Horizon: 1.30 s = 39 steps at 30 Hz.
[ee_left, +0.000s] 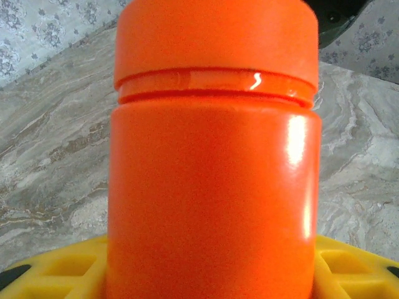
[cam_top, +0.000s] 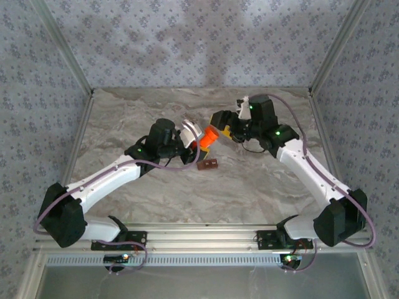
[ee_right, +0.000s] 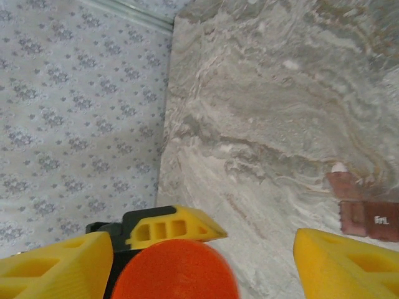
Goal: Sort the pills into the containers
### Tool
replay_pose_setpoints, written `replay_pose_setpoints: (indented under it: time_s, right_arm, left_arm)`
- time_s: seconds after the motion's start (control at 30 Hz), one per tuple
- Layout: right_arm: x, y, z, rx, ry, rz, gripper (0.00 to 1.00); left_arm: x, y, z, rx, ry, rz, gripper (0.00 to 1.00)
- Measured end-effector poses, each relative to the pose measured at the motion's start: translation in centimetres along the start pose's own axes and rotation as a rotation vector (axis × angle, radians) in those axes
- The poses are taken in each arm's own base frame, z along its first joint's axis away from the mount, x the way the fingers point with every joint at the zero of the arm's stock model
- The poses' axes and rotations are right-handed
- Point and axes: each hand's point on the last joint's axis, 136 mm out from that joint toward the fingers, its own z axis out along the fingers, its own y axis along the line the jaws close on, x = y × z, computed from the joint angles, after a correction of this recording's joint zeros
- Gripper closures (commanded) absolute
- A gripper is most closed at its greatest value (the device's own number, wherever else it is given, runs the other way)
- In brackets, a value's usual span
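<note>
An orange bottle (cam_top: 209, 138) with its orange cap (ee_right: 175, 271) on hangs tilted above the table, and my left gripper (cam_top: 194, 138) is shut on its body. In the left wrist view the bottle (ee_left: 212, 162) stands between the yellow fingers (ee_left: 50, 277) of that gripper (ee_left: 212, 277). My right gripper (cam_top: 225, 128) is at the cap end, open. Its fingers (ee_right: 56, 268) stand wide on either side of the cap without touching it. The containers (cam_top: 207, 165), a reddish-brown strip of cells, lie on the table just below the bottle. They show again, as containers (ee_right: 365, 212), at the right edge, with a small white speck (ee_right: 338, 167) at their far end.
The marble tabletop (cam_top: 187, 106) is bounded by patterned walls (cam_top: 199, 37) at the back and sides. A metal rail (cam_top: 199, 233) runs along the near edge, between the arm bases.
</note>
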Motion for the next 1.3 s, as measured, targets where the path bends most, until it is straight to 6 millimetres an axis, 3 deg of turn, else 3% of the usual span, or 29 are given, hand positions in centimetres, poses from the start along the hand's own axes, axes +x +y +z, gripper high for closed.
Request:
replay_pose_setpoints:
  time_s: [0.4,0.67,0.83,1.1,1.13,1.2,1.3]
  right_arm:
    - [0.8,0.7,0.4,-0.013,0.022,-0.015,0.43]
    - [1.1,0.8,0.4,-0.028,0.039,-0.052,0.46]
    - [1.4,0.8,0.9,-0.087,0.106,-0.175,0.46]
    - [1.9,0.7,0.4,-0.282,0.208,-0.493,0.44]
    - [2.0,0.6,0.4,-0.3,0.218,-0.503,0.41]
    - [2.0,0.5,0.4,-0.318,0.229,-0.503,0.26]
    - [1.3,0.3,0.3,-0.289,0.207,-0.475,0.2]
  left_arm:
    - [-0.2,0.1,0.1,0.001,0.003,0.0,1.0]
    - [-0.2,0.1,0.2,0.003,0.015,0.002,1.0]
    - [0.3,0.1,0.2,0.005,0.035,-0.006,1.0]
    - [0.7,-0.3,0.2,0.018,0.048,0.001,1.0]
    - [0.7,-0.3,0.2,0.018,0.048,0.001,1.0]
    - [0.7,-0.2,0.2,0.014,0.049,-0.001,1.0]
    - [0.2,0.1,0.2,0.002,0.029,0.004,1.0]
